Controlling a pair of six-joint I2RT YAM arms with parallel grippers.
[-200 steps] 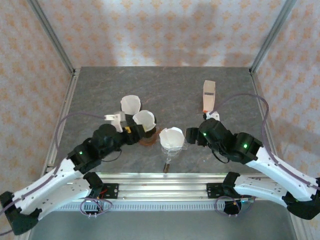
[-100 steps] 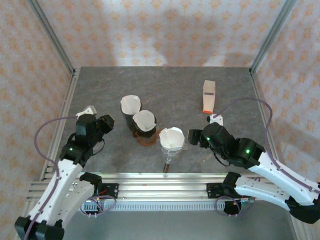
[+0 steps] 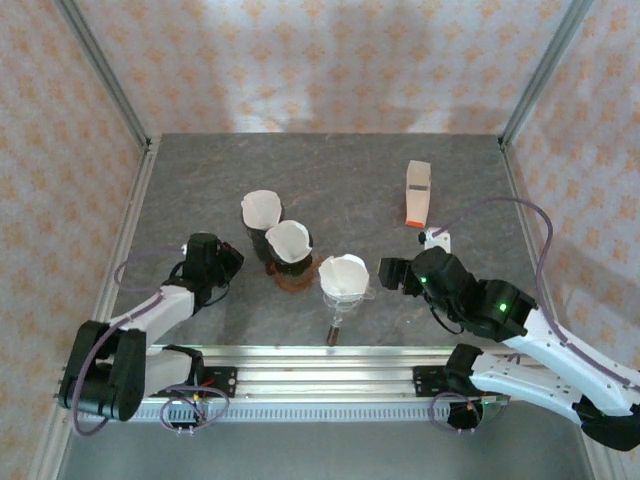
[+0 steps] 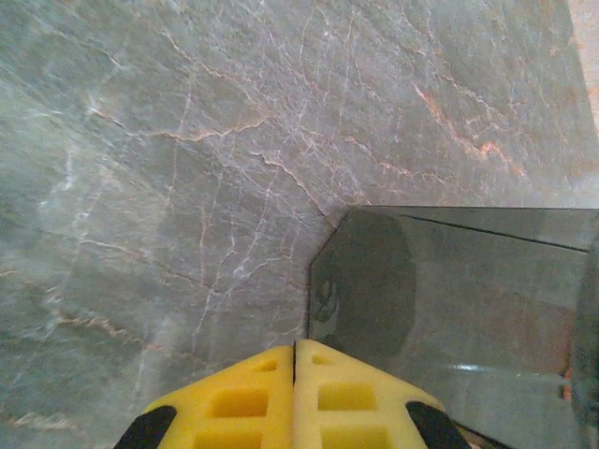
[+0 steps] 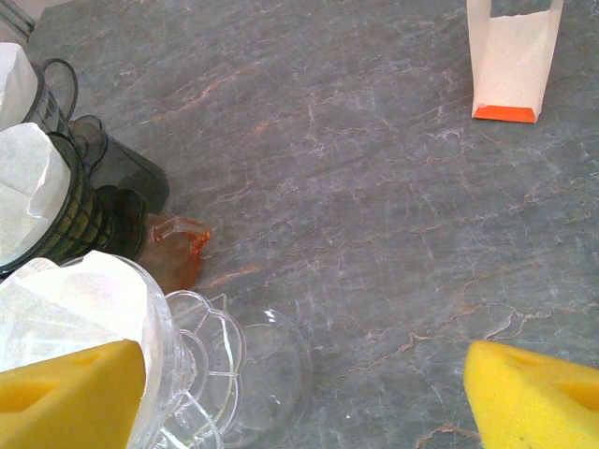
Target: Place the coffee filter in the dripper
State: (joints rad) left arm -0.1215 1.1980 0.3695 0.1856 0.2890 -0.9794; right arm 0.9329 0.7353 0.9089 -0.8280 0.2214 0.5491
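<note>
Coffee filter [image 3: 343, 272]: a white cone of crinkled paper, seated mouth-up in the clear glass dripper [image 5: 208, 360] at the near middle of the table [image 3: 470, 180], a grey stone-look slab with pale and rust-coloured veins. The dripper stands on a scalloped, ringed foot.

My right gripper [image 5: 304, 379] sits just to the dripper's right, spread wide and empty. Its pads [image 5: 538, 398] are blocky yellow foam with moulded recesses. I cannot tell whether the left-hand one touches the glass.

My left gripper [image 4: 296, 369] hovers at the near left, just to the left of the dark drippers, its two yellow pads pressed flat together with nothing between them. Beside it my wrist view shows a smooth, dark, glossy panel [image 4: 449, 309] that I cannot identify.

Just behind the clear dripper is an orange glass piece [image 5: 178, 241] with a small loop handle. Farther back stands a dark ribbed dripper [image 3: 289, 250] holding its own white paper cone, and behind that a second dark dripper [image 3: 262, 212], likewise lined.

At the far right a flat, narrow paper packet [image 3: 417, 192] with an orange end band lies on the slab.
</note>
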